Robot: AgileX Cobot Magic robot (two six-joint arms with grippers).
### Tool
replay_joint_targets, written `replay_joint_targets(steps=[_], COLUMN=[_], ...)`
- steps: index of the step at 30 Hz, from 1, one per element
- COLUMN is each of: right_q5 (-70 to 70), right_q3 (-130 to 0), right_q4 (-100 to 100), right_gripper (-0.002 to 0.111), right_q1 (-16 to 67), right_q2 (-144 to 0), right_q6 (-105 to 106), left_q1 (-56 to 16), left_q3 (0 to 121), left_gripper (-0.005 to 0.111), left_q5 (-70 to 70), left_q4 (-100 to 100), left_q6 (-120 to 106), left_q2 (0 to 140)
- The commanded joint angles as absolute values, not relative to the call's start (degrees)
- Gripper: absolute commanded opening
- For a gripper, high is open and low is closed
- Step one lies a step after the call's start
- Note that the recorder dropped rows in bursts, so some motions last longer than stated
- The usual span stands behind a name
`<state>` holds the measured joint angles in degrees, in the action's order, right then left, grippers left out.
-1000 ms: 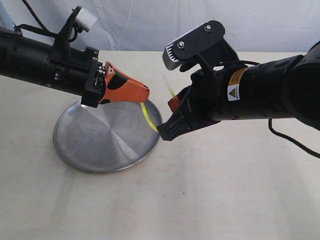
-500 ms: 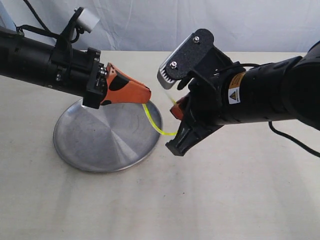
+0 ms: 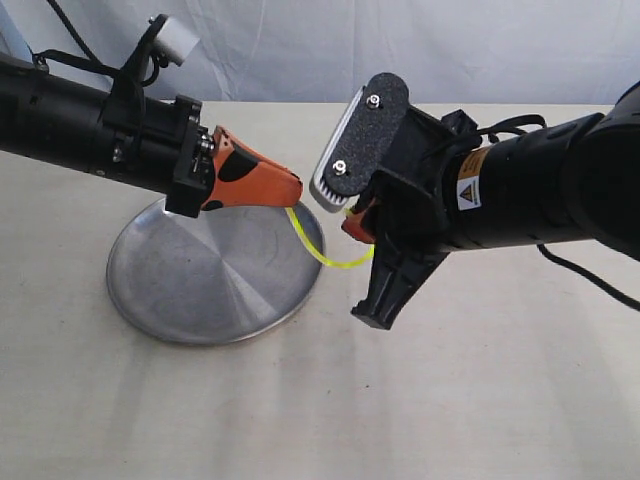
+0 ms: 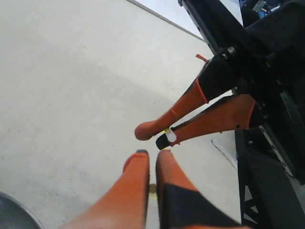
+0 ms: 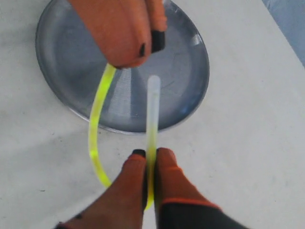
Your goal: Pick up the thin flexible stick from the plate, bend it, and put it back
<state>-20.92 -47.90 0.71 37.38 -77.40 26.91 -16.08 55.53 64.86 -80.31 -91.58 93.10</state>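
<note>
The thin flexible stick [image 3: 318, 252] is bent into a deep U between my two grippers, above the table just off the plate's right rim. My left gripper [image 3: 295, 188] is shut on one end, over the plate [image 3: 190, 275]. My right gripper [image 3: 352, 222] is shut on the other end. In the right wrist view the stick [image 5: 95, 138] loops out from my right gripper [image 5: 150, 153], and its whitish tip [image 5: 153, 88] pokes past the fingers toward the plate [image 5: 190, 67]. In the left wrist view my left gripper [image 4: 152, 153] faces the other gripper's orange fingers [image 4: 190, 102], where the whitish tip [image 4: 170, 137] shows.
The plate sits on a pale table [image 3: 480, 400] with a white cloth backdrop [image 3: 300, 40] behind it. The two black arms meet above the plate's right edge.
My right gripper has rolled and swung right and down, pulling its end of the stick along. The stick's curve has deepened from a slight bow into a U. The left arm has stayed still.
</note>
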Motion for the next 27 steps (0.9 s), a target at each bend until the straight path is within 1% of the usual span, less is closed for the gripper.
replay_joint_targets(steps=[1,12,23,27], right_q5=[-23.75,-26.92,-26.41,-24.58], right_q3=[-47.79,-47.79,-47.79,-47.79], right_q4=[0.92,0.92,0.92,0.92], right_gripper=[-0.001,-0.001,-0.001,-0.001], right_q1=[37.71,37.71,37.71,37.71], right_q2=[-77.51,-77.51,-77.51,-77.51], right_q6=[32.78,46.59,60.32,60.82], left_q1=[-16.11,-16.11,-16.11,-16.11], left_q3=[56.00,56.00,56.00,56.00], left_gripper=[0.000,0.000,0.000,0.000], left_q5=[64.23,64.23,64.70,64.82], left_q4=[-82.73,-82.73,-82.73,-82.73], left_q6=[-91.51,-91.51,-91.39,-91.39], left_q2=[92.69,92.69,92.69,92.69])
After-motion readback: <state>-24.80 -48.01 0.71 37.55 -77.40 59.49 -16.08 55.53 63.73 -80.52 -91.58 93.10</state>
